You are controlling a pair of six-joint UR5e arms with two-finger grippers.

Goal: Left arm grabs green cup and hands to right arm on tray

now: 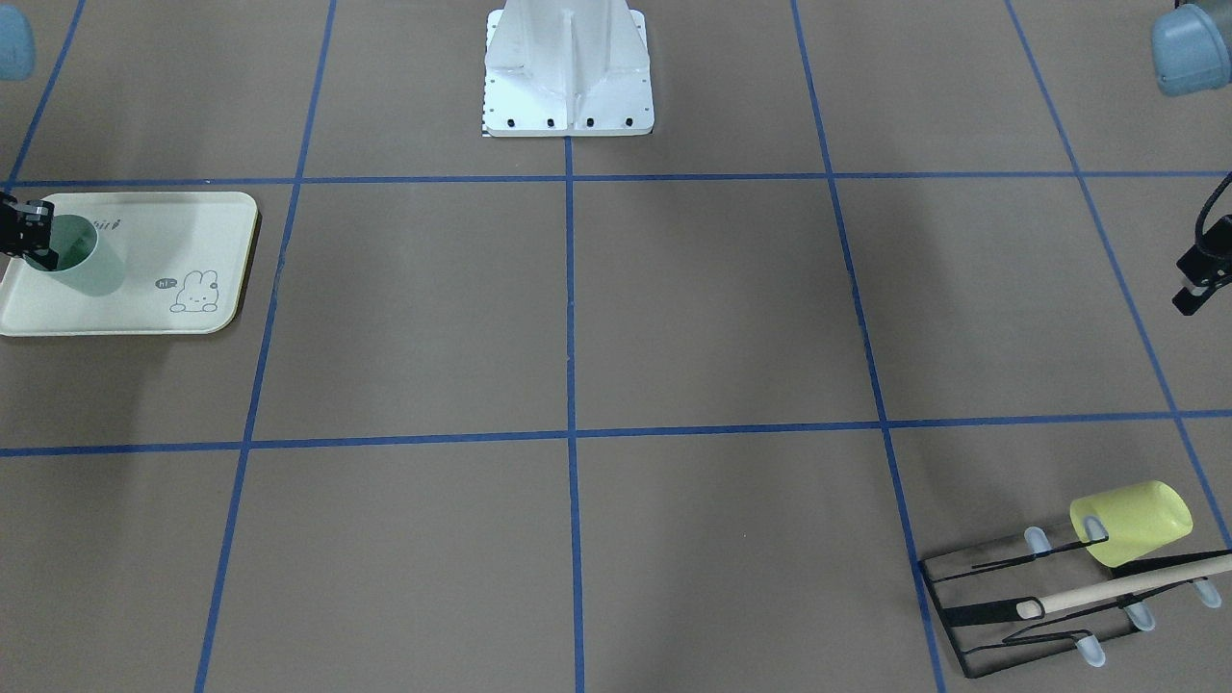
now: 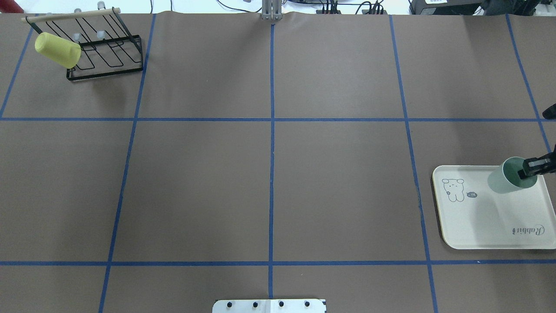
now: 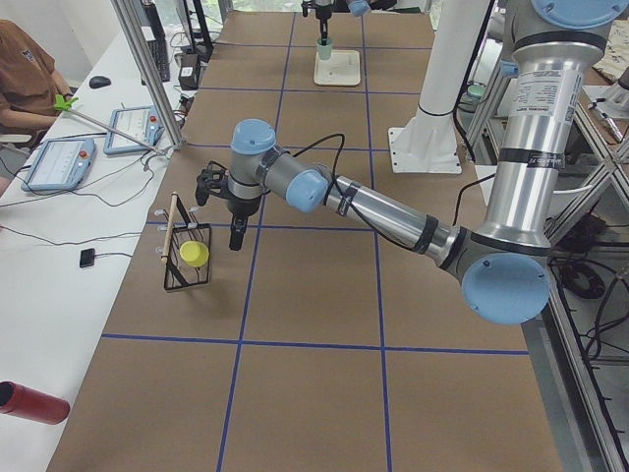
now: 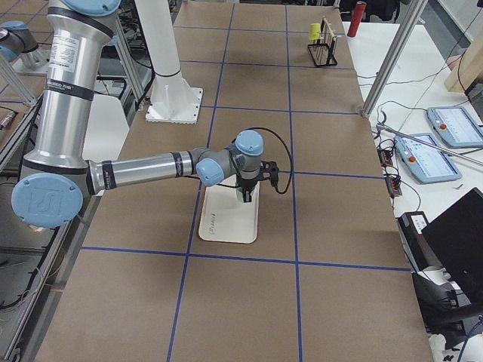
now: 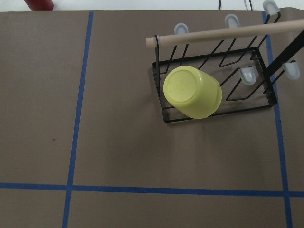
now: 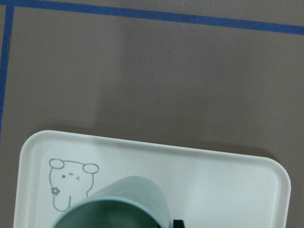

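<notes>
The green cup (image 1: 91, 269) is held just above the far part of the cream tray (image 1: 144, 308), near its rabbit drawing. My right gripper (image 1: 29, 241) is shut on the cup's rim, with one finger inside the cup (image 2: 504, 180) and one outside it. The right wrist view shows the cup's rim (image 6: 123, 204) low in frame, over the tray (image 6: 213, 180). My left gripper (image 1: 1198, 274) hangs empty above the table next to the rack. I cannot tell whether it is open or shut.
A yellow-green cup (image 2: 58, 50) hangs on a black wire rack (image 2: 108, 65) with a wooden bar, at the table's far left corner. It also shows in the left wrist view (image 5: 192, 92). The white robot base (image 1: 568, 77) stands at the middle of my side of the table.
</notes>
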